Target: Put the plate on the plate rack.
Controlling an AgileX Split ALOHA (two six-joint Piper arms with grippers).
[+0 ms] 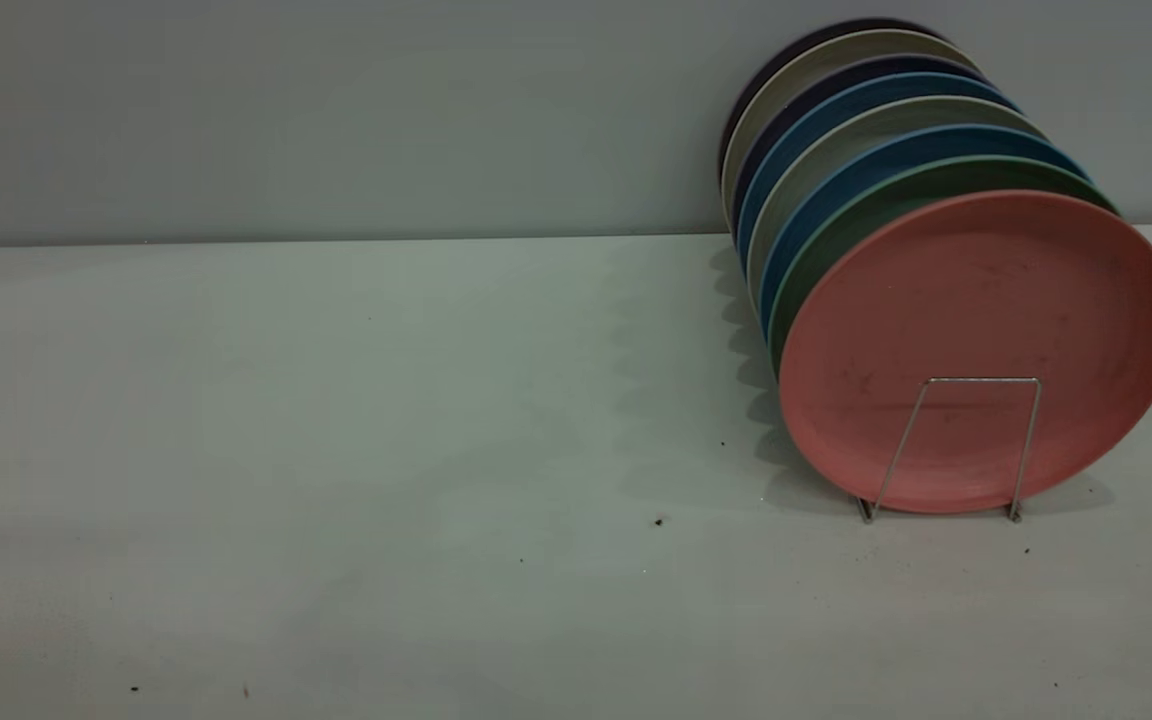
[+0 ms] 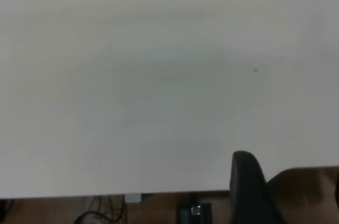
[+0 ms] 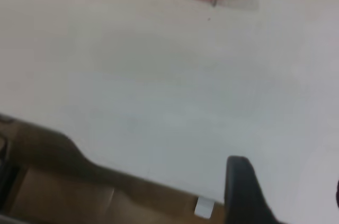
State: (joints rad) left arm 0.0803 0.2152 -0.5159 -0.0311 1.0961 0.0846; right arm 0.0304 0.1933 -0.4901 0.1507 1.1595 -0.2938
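1. Pale grey-white bench (image 1: 336, 450): matte, with a few small dark specks scattered on its near part; a plain grey wall (image 1: 336, 110) stands behind its far edge.
2. Left gripper (image 2: 249, 187): not seen in the exterior view. In the left wrist view only one dark finger shows, above the bench edge, with a brown floor and some cables below it. State of the jaws: part open.
3. Right gripper (image 3: 241, 192): not seen in the exterior view. In the right wrist view only one dark finger shows, near the bench edge and well apart from the plate. State of the jaws: part open.
4. Plate rack (image 1: 971, 440): thin silver wire, on the right part of the bench. Its nearest upright loop stands in front of the plate and reaches less than halfway up it.
5. Plate (image 1: 976, 350): round, salmon-pink, faint dark smudges on its face. It stands on edge in the rack just behind that nearest loop, leaning back, the nearest of the row.
6. Green plate (image 1: 836, 240): just behind the pink one, on edge.
7. Further plates (image 1: 816, 120): blue, beige and dark ones in turn, all on edge, the row running back to the wall.
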